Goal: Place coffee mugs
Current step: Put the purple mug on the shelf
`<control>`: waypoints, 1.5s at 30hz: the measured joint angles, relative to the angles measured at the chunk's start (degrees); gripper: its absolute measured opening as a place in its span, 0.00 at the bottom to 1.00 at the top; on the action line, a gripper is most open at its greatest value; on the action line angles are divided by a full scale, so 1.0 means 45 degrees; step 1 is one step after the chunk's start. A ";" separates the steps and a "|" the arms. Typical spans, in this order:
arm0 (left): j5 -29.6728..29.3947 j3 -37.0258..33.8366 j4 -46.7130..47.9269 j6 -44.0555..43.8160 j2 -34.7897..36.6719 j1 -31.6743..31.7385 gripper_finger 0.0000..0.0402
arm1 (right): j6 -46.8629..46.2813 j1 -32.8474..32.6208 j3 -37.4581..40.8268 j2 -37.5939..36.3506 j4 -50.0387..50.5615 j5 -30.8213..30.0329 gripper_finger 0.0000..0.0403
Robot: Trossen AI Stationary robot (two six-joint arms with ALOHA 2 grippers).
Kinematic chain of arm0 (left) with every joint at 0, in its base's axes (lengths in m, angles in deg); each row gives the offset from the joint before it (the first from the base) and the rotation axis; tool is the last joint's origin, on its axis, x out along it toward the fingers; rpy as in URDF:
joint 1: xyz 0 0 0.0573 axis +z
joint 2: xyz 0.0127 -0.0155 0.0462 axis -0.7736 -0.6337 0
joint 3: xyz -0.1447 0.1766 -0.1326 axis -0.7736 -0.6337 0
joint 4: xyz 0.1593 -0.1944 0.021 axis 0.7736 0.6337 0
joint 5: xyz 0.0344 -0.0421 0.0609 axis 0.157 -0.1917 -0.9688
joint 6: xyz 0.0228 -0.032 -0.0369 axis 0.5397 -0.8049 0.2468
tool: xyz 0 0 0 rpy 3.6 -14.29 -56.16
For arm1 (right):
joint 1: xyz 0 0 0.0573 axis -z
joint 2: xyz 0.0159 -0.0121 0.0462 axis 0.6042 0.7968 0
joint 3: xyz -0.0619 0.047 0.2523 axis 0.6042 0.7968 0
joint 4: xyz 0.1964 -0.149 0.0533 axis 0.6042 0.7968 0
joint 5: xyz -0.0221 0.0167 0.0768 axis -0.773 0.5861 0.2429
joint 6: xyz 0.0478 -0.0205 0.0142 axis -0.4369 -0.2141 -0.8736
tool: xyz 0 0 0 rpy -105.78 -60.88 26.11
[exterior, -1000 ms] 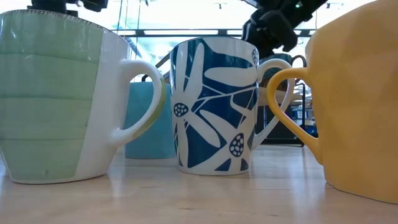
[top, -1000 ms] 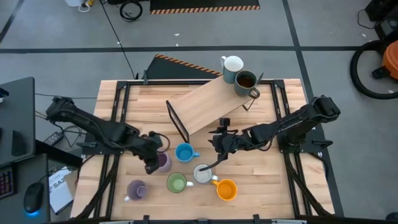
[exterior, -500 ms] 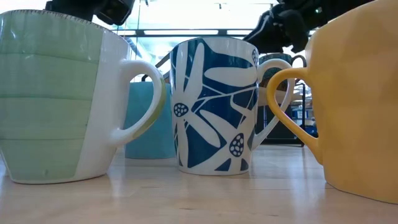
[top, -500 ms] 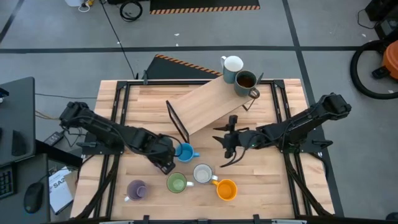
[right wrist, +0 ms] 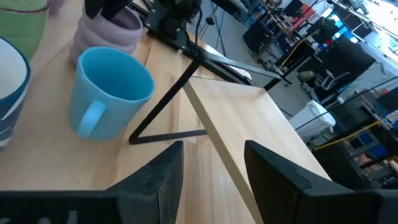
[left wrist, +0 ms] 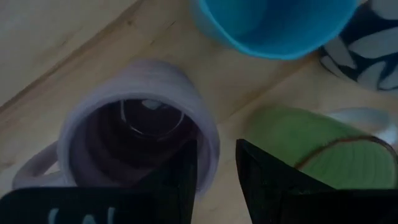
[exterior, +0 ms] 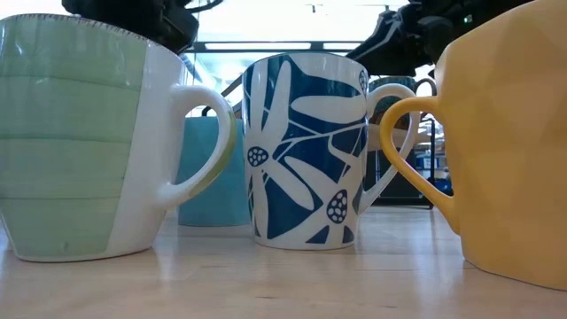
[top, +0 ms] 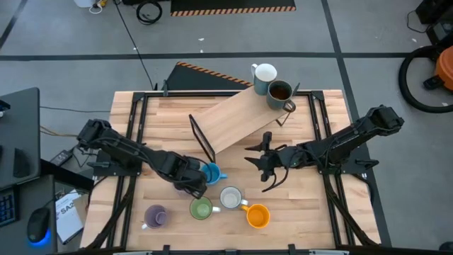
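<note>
My left gripper [top: 192,183] [left wrist: 216,155] is over a lilac mug [left wrist: 134,134] that stands just left of the blue mug [top: 210,172] [left wrist: 273,22]. The gripper is part open above its wall and hides it from above. My right gripper [top: 267,170] [right wrist: 214,155] hangs open and empty to the right of the blue mug [right wrist: 109,93]. Near the table's front edge stand a second lilac mug [top: 156,215], a green mug [top: 201,208], a white mug with blue pattern [top: 231,197] and an orange mug [top: 257,215]. A white mug [top: 265,73] and a dark grey-green mug [top: 279,92] stand at the far end of a sloping board [top: 241,117]. My left gripper is above the lilac mug's rim wall [left wrist: 211,146], on the side toward the green mug [left wrist: 311,152]. One finger [left wrist: 183,177] is over the inside of the mug and one [left wrist: 264,180] outside, coming from above and pointing down. The mug is upright and stands on the table.
The sloping wooden board rests on a black wire stand [top: 202,138] beside the blue mug. The front mugs stand close together [exterior: 306,151]. Bare tabletop lies to the right of my right gripper and at the front right corner [top: 304,212].
My left gripper has moved toward the table's right, over the lilac mug beside the blue mug. My right gripper has drawn away from the patterned white mug toward the table's right edge.
</note>
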 joint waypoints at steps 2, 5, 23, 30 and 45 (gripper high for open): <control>0.0001 0.0000 0.0106 -0.0026 -0.0251 -0.0068 0.29 | -0.0012 0.0048 0.0000 0.0000 -0.0013 0.0004 0.44; 0.0200 0.0000 0.0223 0.0174 -0.0629 -0.0083 0.29 | -0.0059 0.0066 0.0000 0.0000 -0.0020 0.0008 0.44; 0.0434 -0.0005 0.0462 0.3010 -0.1092 -0.0044 0.09 | -0.0919 0.0071 0.0000 0.0000 0.0000 0.0557 0.44; 0.1502 0.0127 0.1703 0.4410 -0.0160 0.0284 0.09 | -0.1195 0.0066 0.0000 0.0000 0.0005 0.0673 0.44; 0.0035 0.5857 0.7459 1.3325 0.0358 0.0811 0.09 | -0.1487 0.0066 0.0000 0.0112 0.0112 0.0643 0.44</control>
